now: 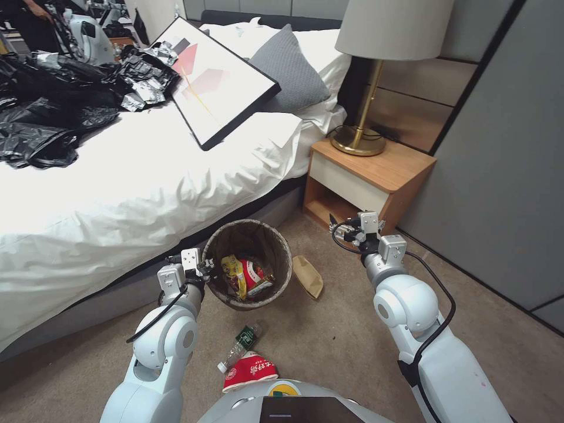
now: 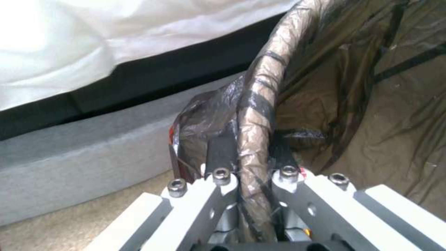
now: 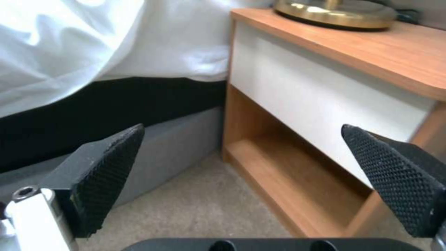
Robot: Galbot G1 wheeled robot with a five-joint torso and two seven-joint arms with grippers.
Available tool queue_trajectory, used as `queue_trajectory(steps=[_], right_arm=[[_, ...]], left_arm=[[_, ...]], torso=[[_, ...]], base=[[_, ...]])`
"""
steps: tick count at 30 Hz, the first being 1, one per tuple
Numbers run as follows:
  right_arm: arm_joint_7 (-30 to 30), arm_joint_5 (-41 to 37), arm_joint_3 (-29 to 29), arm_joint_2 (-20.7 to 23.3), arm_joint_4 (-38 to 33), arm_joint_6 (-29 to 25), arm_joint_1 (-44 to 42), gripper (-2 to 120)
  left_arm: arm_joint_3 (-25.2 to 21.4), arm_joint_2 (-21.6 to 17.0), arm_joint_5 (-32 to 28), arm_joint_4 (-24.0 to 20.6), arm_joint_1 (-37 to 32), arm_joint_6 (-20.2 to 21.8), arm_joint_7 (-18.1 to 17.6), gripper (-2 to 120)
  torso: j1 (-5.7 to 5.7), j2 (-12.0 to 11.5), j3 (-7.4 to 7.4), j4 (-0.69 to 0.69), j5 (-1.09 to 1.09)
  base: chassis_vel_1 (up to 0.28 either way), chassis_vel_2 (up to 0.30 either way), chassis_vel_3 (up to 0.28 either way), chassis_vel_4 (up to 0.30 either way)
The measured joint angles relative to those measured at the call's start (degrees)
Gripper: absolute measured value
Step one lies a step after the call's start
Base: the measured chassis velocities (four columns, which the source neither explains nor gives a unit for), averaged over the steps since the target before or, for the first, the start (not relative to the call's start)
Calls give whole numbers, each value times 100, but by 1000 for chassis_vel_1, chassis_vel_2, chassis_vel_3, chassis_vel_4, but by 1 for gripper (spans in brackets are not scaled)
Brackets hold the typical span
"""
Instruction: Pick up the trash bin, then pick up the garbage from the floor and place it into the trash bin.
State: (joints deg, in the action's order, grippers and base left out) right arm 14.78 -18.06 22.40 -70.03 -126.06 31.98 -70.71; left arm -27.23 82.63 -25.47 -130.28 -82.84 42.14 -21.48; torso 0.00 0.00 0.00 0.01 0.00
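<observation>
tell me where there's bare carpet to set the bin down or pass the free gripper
Bare carpet lies right of the brown paper, toward the nightstand and grey wall, under the open right gripper. Crowded: near the robot's base, the bottle and crushed cup lie below the trash bin, which the left gripper clamps by the rim beside the bed.

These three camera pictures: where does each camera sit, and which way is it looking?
Head view: from the robot's head, looking down at the bed, trash bin and floor litter; both arms show.
Left wrist view: on the left arm, facing the bin's rim, which the left gripper clamps.
Right wrist view: on the right arm, facing the nightstand; right gripper open.
All share the bed.
</observation>
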Motion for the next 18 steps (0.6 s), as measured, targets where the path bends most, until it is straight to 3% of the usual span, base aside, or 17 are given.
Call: queue_trajectory(steps=[18], right_arm=[[-79,-37,-4,46,-41,305,-19,100]], left_arm=[[-6,3,9,-21,0,0,0,2]], torso=[[0,0,0,-1,0]], base=[[0,0,0,0]])
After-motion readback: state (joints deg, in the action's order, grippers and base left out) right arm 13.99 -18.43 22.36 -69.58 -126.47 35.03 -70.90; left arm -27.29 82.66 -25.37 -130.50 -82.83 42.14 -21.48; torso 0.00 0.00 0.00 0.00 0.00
